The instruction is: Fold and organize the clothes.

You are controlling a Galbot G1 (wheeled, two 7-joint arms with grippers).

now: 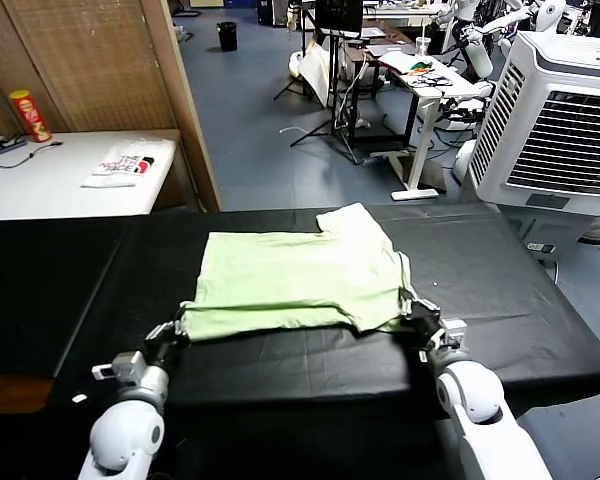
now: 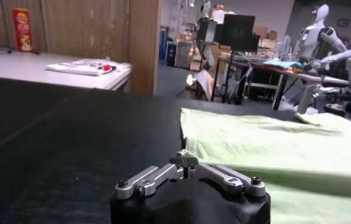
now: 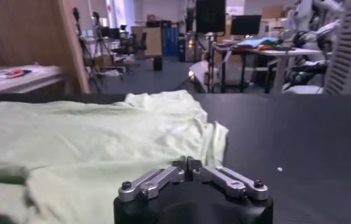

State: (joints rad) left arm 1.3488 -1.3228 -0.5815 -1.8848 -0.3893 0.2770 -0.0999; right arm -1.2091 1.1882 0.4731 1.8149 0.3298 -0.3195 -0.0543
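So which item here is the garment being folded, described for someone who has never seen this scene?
Find the long black table directly before the robot. Spread on its middle lies a pale light-green shirt, partly folded, one sleeve poking toward the far edge. It is the only cloth on the black surface; the folded white item with red and black print lies on the separate white table to the left.

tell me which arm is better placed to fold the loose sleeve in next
Right, likely. The loose sleeve sticks out at the far right of the polo shirt, the right gripper's side; the left gripper sits at the opposite near corner.
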